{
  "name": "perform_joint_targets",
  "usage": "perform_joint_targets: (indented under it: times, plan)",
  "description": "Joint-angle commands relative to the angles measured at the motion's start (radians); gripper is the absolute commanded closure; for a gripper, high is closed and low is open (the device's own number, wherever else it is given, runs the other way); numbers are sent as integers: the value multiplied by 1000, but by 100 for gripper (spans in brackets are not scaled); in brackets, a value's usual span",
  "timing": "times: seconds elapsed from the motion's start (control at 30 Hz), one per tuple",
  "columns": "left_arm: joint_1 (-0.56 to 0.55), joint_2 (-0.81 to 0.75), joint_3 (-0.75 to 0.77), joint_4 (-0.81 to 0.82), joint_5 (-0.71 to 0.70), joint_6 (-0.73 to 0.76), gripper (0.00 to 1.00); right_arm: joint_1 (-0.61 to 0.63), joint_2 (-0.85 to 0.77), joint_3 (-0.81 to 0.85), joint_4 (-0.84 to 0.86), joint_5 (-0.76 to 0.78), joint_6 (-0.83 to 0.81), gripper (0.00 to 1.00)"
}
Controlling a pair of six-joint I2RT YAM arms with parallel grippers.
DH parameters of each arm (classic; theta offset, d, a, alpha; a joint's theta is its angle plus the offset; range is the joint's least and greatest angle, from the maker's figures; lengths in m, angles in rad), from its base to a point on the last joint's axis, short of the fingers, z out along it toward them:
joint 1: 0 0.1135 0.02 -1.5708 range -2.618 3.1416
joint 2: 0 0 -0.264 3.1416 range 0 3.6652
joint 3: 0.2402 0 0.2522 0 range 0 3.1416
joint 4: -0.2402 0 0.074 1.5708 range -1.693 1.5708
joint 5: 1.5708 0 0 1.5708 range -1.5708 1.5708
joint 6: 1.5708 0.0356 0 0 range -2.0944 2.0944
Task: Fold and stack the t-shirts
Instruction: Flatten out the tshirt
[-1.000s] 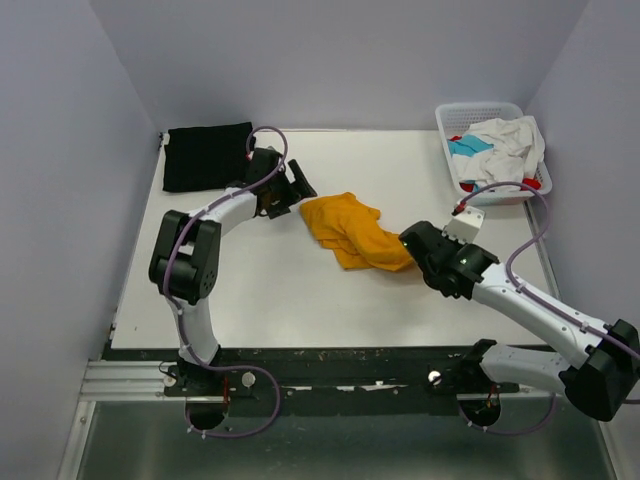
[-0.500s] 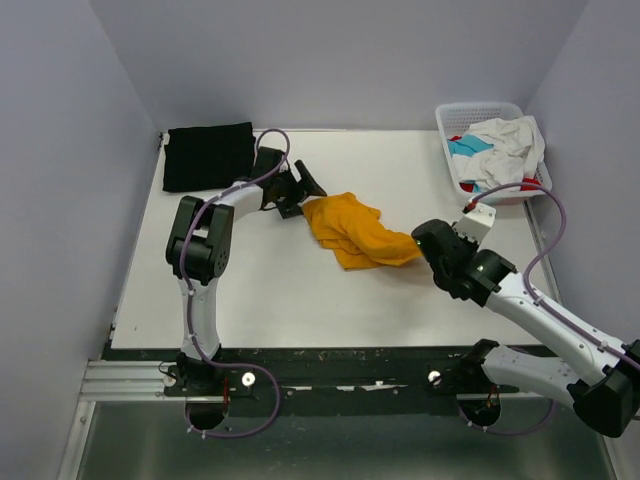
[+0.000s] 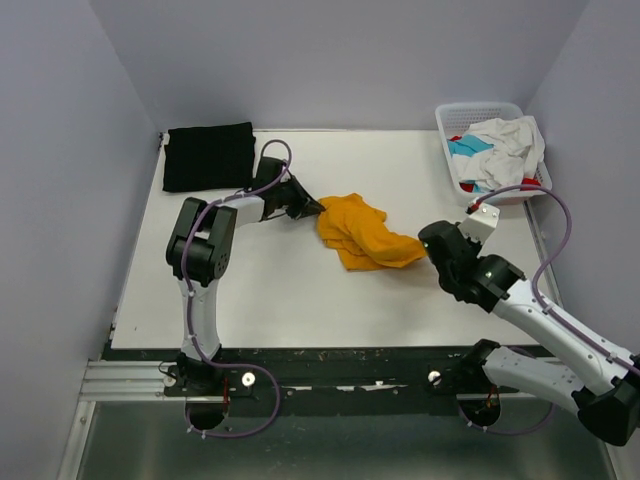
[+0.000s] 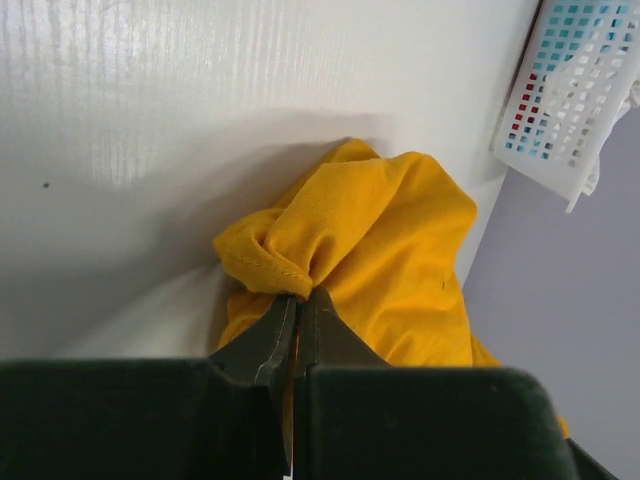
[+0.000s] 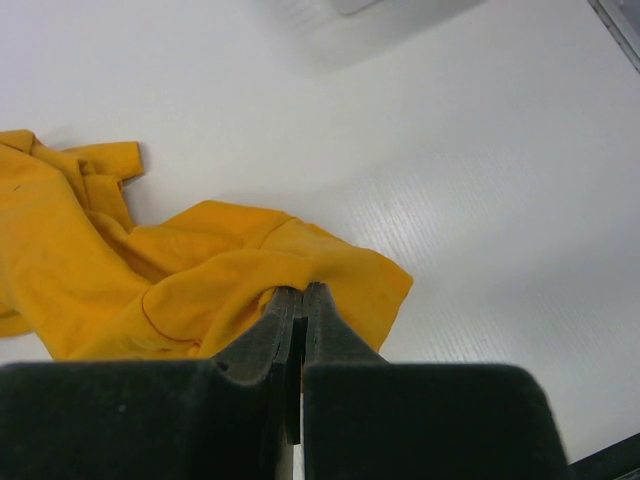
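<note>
Top external view: a black strip (image 3: 330, 355) runs along the near edge, where both arm bases are mounted. Beyond it lies the desk (image 3: 290, 300), a flat white board. The wrist views show fine parallel ribbing and a soft sheen on its surface.

Mid-desk, right of centre, the orange shirt (image 3: 365, 235) lies crumpled in a loose heap.
- The right fingers (image 5: 268, 335) are closed together on a fold at the heap's right end.
- The left fingers (image 4: 270, 345) are closed together on a bunched hem at its left end.
- Between the two grips the cloth rests on the desk.

At the far left corner, the black shirt (image 3: 208, 156) lies folded into a flat rectangle, apart from the orange one.

At the far right corner stands a white lattice basket (image 3: 445, 125). It holds a white shirt (image 3: 505, 140) on top, with teal cloth (image 3: 466, 147) and red cloth (image 3: 540, 185) showing beneath it.

Plain pale lavender walls (image 3: 340, 60) enclose the desk at the back and on both sides.
</note>
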Motion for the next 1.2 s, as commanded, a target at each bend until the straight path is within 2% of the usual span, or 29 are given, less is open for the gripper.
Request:
perform_joint_targets:
  times: [0.0,0.17,0.3,0.4,0.53,0.73,0.83,0.93,1.03,1.17]
  plan:
    - [-5,-129,-53,2,-57,69,100,-8,-27,-10,10,20,-9,99]
    - [-4,-347,-166,2,-109,161,100,-8,-49,13,13,37,-17,99]
    - [-4,-574,-238,-18,-121,219,100,-7,-87,26,91,54,-70,99]
    - [-9,-754,-268,-57,-158,259,100,-7,-148,64,209,-9,-153,99]
    - [-24,-988,-226,-184,-245,320,100,-7,-208,159,360,-136,-306,99]
    - [-38,-1274,-93,-327,-373,406,100,-7,-176,409,384,-311,-402,99]
    - [-41,-1345,-16,-361,-399,431,100,-8,-121,551,370,-412,-451,99]
    - [-41,-1357,91,-397,-440,466,100,-7,-53,680,369,-447,-498,99]
    - [-41,-1299,209,-455,-507,522,100,-7,22,771,372,-364,-543,99]
    - [-39,-1164,324,-495,-634,579,100,-8,129,778,484,-193,-645,99]
